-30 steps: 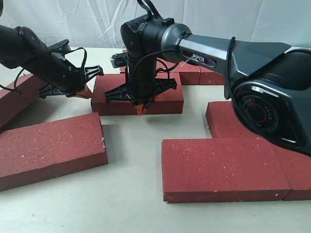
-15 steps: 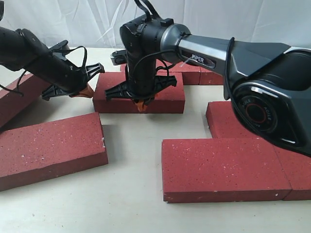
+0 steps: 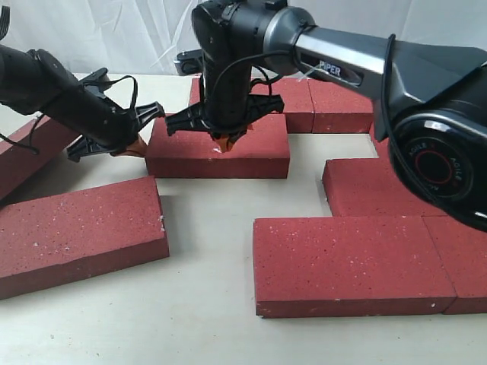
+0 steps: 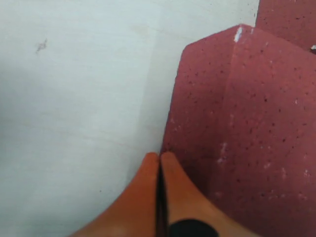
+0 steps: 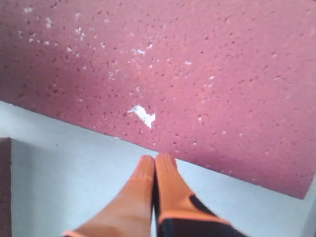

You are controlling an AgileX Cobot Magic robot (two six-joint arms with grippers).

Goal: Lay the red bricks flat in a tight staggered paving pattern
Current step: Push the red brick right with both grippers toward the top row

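Observation:
Several red bricks lie flat on the pale table. The middle brick [image 3: 251, 156] lies crosswise. My left gripper [image 3: 133, 146] is shut and empty, its orange fingertips [image 4: 168, 163] low against that brick's left end [image 4: 237, 123], at the corner. My right gripper [image 3: 221, 143] is shut and empty too, and hangs raised by the brick's near long edge. In the right wrist view its tips [image 5: 155, 159] show over bare table just off the speckled brick [image 5: 197, 64].
A brick [image 3: 76, 228] lies front left and another [image 3: 350, 262] front right, with two more [image 3: 380, 186] [image 3: 460, 258] abutting it on the right. Two bricks [image 3: 304, 106] lie at the back and one [image 3: 27, 156] at the left edge. A white curtain hangs behind.
My right gripper has risen from the middle brick's near edge, lifting off the table. The left gripper has stayed at the brick's left end. The brick has hardly shifted.

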